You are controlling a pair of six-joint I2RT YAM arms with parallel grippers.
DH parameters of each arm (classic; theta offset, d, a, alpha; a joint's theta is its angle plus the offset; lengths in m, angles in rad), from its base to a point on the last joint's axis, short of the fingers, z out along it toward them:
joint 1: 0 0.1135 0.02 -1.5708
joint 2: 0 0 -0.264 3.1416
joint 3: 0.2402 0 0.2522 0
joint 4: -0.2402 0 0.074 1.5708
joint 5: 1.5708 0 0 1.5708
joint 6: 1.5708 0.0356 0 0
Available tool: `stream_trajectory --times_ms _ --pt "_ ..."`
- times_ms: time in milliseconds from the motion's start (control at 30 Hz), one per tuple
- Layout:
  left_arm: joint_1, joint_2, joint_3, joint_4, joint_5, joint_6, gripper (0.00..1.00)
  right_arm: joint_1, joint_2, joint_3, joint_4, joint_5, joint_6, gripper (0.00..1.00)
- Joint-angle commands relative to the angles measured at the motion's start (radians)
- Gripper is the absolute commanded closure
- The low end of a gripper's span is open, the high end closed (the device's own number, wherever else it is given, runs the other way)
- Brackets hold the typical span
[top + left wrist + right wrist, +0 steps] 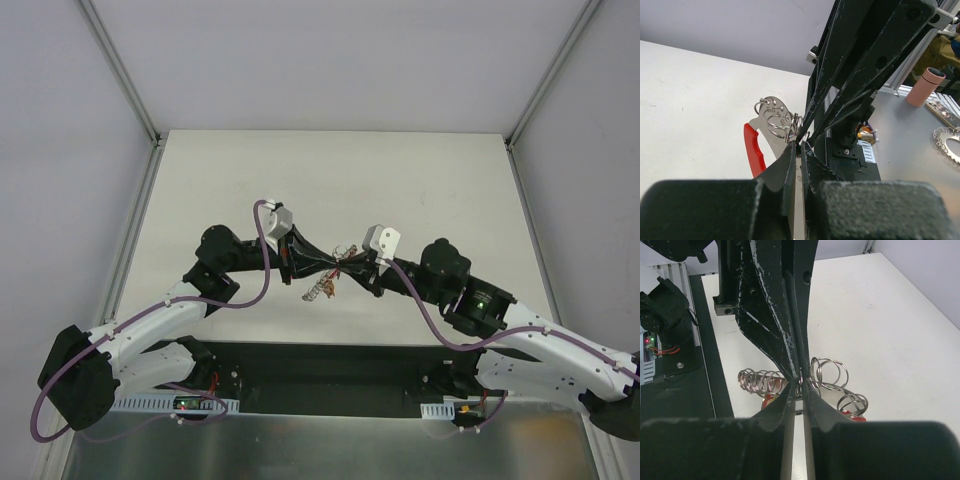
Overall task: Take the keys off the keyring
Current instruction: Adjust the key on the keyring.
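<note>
Left hand [799,146] and right hand [799,388] are meeting tip-to-tip, the left pinching the keyring [775,120], the right still closing on it; keys [318,291] are dangling on the left hand's side.

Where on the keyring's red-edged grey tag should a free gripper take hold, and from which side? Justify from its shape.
Probably the red plastic piece: a long bar along the free edge of the flat grey tag, away from the rings and the left fingers clamped there. Approach from that open edge, closing on its two flat faces.
</note>
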State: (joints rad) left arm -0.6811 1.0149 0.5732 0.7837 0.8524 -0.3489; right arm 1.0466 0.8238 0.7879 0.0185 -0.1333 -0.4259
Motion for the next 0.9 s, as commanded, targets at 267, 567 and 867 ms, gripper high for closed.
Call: stream_trajectory --times_ms 267,567,867 --pt "-0.034 -0.016 0.017 0.051 0.073 -0.018 1.00 -0.003 -0.014 0.011 0.006 0.047 -0.028 0.99" --pt "-0.032 -0.080 0.010 -0.174 -0.024 0.085 0.52 -0.008 0.043 0.201 -0.408 0.165 0.061 0.99" --pt "-0.032 -0.229 -0.078 -0.391 -0.315 0.125 0.47 -0.016 0.216 0.485 -0.949 0.179 0.157 0.99"
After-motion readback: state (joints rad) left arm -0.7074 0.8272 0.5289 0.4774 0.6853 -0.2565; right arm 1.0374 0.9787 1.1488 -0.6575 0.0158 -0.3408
